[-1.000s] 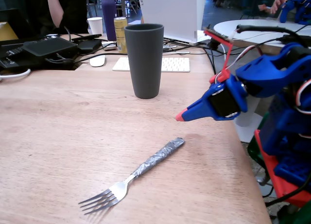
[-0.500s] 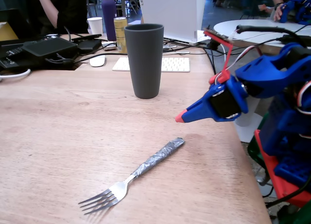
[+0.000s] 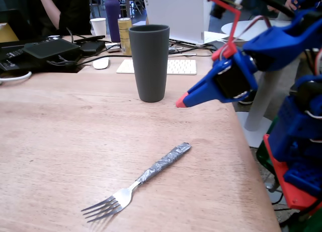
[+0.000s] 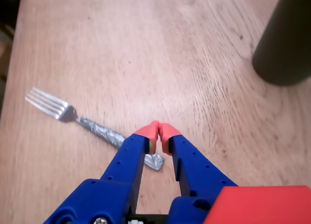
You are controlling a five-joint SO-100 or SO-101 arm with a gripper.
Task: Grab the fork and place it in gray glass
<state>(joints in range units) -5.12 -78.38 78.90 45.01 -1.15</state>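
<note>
The blue arm reached in from the right in the fixed view, its wrist angled down and leftward, and the gripper (image 3: pixel 181 102) hung in the air, just right of the gray glass (image 3: pixel 149 62) near its base. In the wrist view the gripper (image 4: pixel 158 130) had its red-tipped fingers (image 4: pixel 147 131) pressed together, holding nothing.

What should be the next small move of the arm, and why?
Probably open the jaws and descend toward the fork's taped handle. The gripper is shut, empty and hovering above the table, and the fork lies flat, apart from the glass.
</note>
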